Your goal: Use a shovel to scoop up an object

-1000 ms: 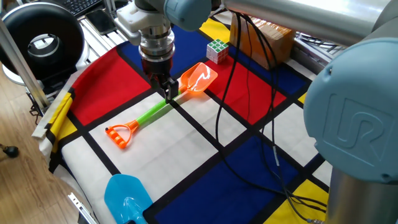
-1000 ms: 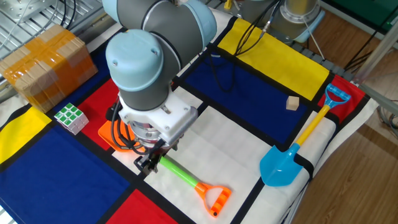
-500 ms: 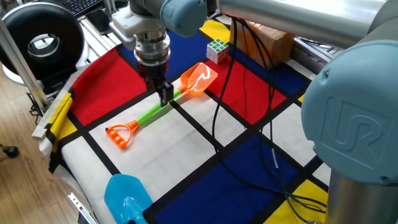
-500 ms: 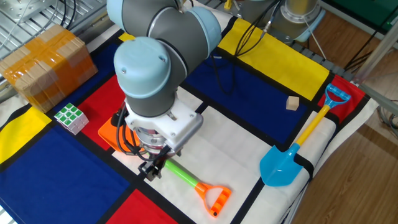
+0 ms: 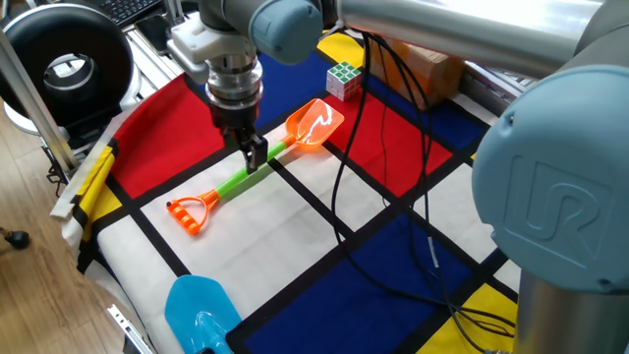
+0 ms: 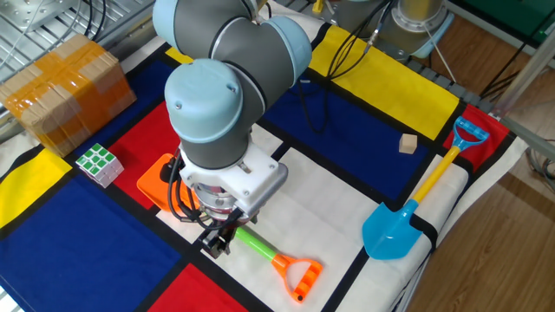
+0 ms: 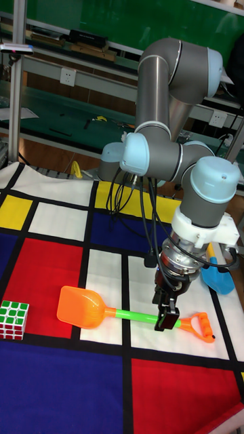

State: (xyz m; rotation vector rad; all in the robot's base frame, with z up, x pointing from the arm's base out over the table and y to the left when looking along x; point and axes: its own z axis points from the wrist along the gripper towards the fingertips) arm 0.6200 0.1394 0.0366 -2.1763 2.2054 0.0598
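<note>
The shovel (image 5: 241, 180) lies flat on the checked cloth, with its orange blade (image 5: 314, 123) pointing toward the Rubik's cube (image 5: 343, 79) and its orange handle (image 5: 189, 211) nearer the table's front. The cube stands a short gap beyond the blade. My gripper (image 5: 254, 155) points straight down over the middle of the green shaft (image 7: 135, 315), fingertips a few centimetres above it. In the other fixed view the gripper (image 6: 217, 241) shows two prongs with a small gap, both off to one side of the shaft (image 6: 256, 245). The shovel rests on the cloth, not lifted.
A light-blue shovel (image 6: 399, 227) lies at the table's edge, with a small wooden block (image 6: 408, 144) nearby. A brown cardboard box (image 5: 423, 64) stands just behind the cube. Black cables (image 5: 413, 226) hang from the arm over the cloth.
My gripper has slid along the green shaft, away from the blade and toward the handle. The shovel and the cube have stayed where they were.
</note>
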